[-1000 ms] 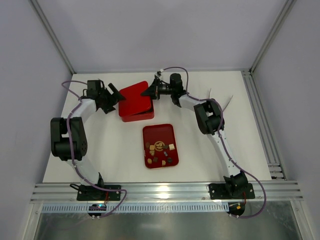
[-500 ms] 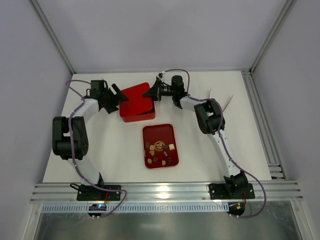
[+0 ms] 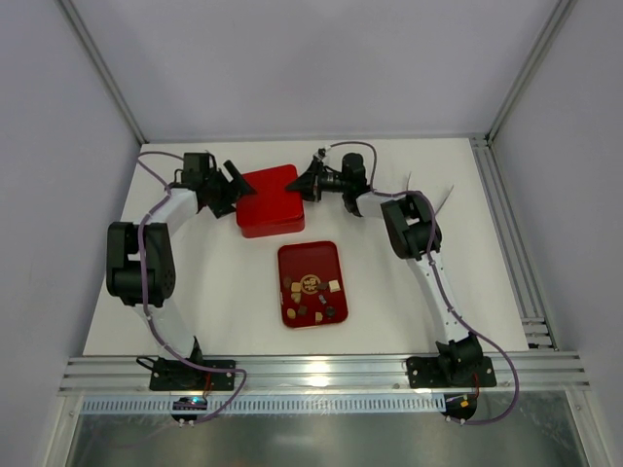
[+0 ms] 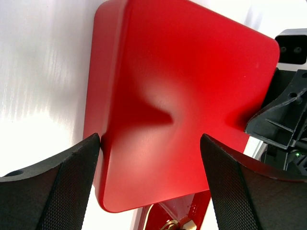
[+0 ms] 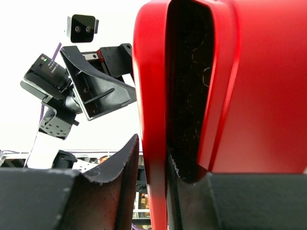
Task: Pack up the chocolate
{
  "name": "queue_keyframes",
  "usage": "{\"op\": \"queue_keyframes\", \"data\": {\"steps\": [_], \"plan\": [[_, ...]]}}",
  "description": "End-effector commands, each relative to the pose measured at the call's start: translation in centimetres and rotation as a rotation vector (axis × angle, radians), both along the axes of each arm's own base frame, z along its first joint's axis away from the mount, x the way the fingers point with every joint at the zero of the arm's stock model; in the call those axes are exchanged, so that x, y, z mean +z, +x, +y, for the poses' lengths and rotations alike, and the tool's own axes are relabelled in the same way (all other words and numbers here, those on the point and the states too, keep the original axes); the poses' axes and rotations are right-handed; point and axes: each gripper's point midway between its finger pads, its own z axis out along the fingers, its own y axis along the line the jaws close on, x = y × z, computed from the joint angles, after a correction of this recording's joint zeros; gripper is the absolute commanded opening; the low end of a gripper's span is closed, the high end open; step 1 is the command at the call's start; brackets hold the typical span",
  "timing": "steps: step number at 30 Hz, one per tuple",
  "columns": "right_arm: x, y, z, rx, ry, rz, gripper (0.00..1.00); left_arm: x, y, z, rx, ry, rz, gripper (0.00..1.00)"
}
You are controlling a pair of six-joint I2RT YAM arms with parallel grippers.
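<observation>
Red lid [image 4: 182,86] is super glossy and smooth, looks like lacquered plastic or painted tin, can't tell which. Its lining [image 5: 189,96] is dark, dull and kinda crinkly. The fingers [image 4: 57,191] on the left gripper [image 4: 149,139] are matt black with a fine pebbled grip texture. Table [image 3: 214,292] is plain white with a soft sheen, front rails [image 3: 321,375] are brushed bare metal — aluminium by the look. Red tray [image 3: 310,255] is shiny too.
</observation>
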Motion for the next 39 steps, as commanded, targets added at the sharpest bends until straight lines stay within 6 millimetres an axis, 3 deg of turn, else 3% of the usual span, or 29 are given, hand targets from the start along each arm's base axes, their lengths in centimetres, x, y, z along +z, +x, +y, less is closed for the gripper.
{"op": "queue_keyframes", "data": {"steps": [1, 15, 25, 39], "plan": [[4.2, 0.1, -0.6, -0.012, 0.051, -0.113, 0.3, 1.5, 1.3, -0.5, -0.009, -0.001, -0.047, 0.83], [3.9, 0.3, -2.9, -0.053, 0.017, -0.111, 0.31, 1.4, 1.5, -1.1, -0.021, 0.01, -0.043, 0.82], [2.2, 0.3, -4.1, -0.075, -0.034, -0.094, 0.36, 1.5, 1.5, -1.3, -0.032, 0.016, -0.043, 0.82], [1.3, 0.2, -5.7, -0.103, -0.118, -0.118, 0.38, 1.4, 1.3, -1.7, -0.049, 0.026, -0.032, 0.82]]}}
